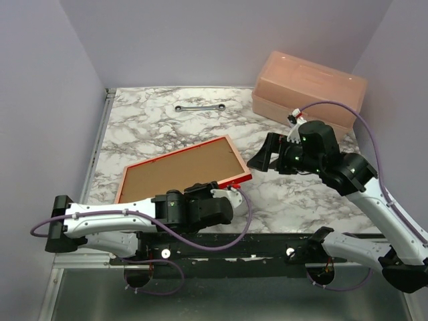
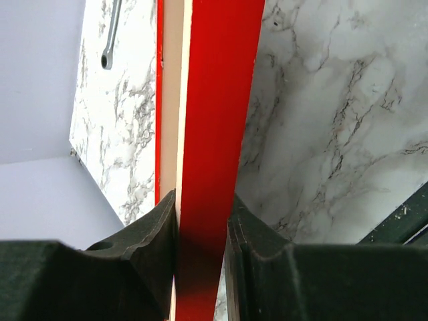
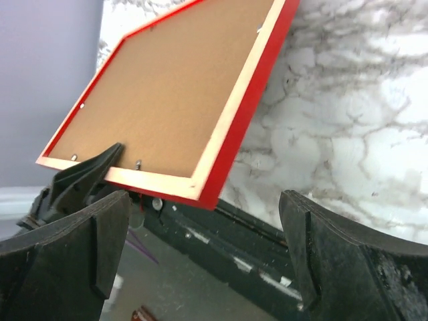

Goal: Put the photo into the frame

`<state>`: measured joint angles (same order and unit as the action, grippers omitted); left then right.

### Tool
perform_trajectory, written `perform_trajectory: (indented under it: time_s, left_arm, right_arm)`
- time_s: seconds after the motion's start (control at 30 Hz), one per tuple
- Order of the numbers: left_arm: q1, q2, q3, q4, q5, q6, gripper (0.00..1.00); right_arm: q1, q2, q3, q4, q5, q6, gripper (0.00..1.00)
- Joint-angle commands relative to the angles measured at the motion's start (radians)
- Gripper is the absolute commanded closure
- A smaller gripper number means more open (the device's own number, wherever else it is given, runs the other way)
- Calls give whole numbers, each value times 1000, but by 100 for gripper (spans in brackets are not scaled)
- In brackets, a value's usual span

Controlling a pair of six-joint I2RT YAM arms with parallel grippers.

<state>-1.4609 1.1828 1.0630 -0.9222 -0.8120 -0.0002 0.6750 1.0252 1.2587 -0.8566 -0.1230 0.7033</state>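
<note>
Left hand [image 2: 202, 210]: clenched on frame [image 2: 217, 100] near rail, that edge raised.
Right hand [image 3: 206, 200]: released, empty.
Handling: likely stiff, light, thin; hold by rails.
Photo: not visible.

You have soft, even light from above, so the marble table [image 1: 154, 127] reads bright and the arms throw only faint shadows. In your left wrist view the left gripper [image 2: 202, 200] is dark and blurred, and the frame [image 2: 221, 100] loses sharpness beside it. In your right wrist view the marble washes out at right, and the right gripper [image 3: 207, 200] looks soft.
</note>
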Motion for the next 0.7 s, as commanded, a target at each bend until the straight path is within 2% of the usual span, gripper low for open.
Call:
perform_trajectory:
  time_s: [0.0,0.17,0.33,0.6,0.67]
  left_arm:
    - [5,-101,67,38,26,-57,99]
    - [5,-147,92,9,87,-67,100]
    - [5,-178,107,-6,146,-74,100]
    - [5,-205,134,-36,230,-76,100]
    - [5,-213,138,-41,247,-78,100]
  right_arm:
    - [5,-86,-4,126,84,-125,0]
    - [4,-233,-121,348,74,-274,0]
    - [5,-328,-259,530,-61,-438,0]
    - [5,-317,-346,611,-326,-689,0]
    - [5,-315,-373,593,-465,-843,0]
